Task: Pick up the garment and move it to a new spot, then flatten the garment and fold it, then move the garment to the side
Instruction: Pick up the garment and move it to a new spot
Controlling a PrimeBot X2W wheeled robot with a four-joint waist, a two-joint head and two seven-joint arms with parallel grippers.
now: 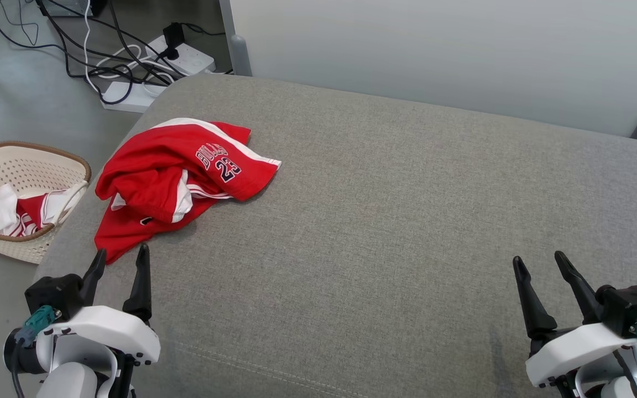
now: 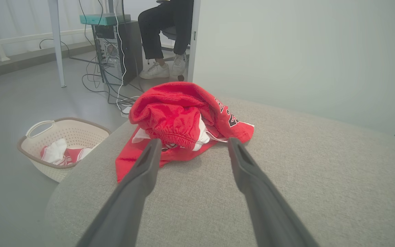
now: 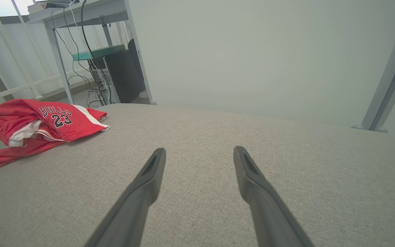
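The garment [image 1: 169, 182] is a red piece of sportswear with white trim and "BULLS 23" lettering, lying crumpled near the far left corner of the grey cushioned surface [image 1: 396, 221]. It also appears in the left wrist view [image 2: 180, 120] and at the left of the right wrist view [image 3: 36, 127]. My left gripper [image 1: 121, 260] is open just short of the garment's near edge, its fingers pointing at it with nothing between them [image 2: 192, 144]. My right gripper [image 1: 539, 265] is open at the lower right, far from the garment, above bare fabric [image 3: 199, 152].
A cream laundry basket [image 1: 36, 160] with red and white clothes stands on the floor left of the surface. Cables and power strips [image 1: 147, 66] lie on the floor behind. A seated person's legs and shoes [image 2: 163, 65] show beside a computer tower. A pale wall runs along the back.
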